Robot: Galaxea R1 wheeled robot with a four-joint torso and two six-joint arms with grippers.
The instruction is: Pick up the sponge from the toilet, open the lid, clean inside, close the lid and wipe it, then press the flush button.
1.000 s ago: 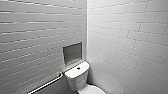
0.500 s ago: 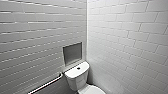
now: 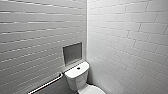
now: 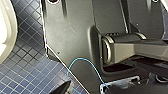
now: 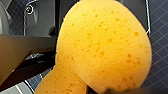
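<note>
orange, pitted, rounded foam sponge point(image 5: 105, 45) sits close before the right wrist camera, bent and pinched by the right arm's fingers point(image 5: 120, 91), which are closed on it above the dark blue tiled floor point(image 5: 160, 50). the white ceramic toilet point(image 3: 76, 80) stands in a corner of white tiled walls point(image 3: 130, 37), under a grey recessed niche point(image 3: 72, 53). its small dark round flush button point(image 3: 78, 68) is on the tank cover, and the glossy white lid point(image 3: 94, 90) is below.

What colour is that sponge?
Orange, speckled with darker pores; the sponge shows best in the right wrist view.
</note>
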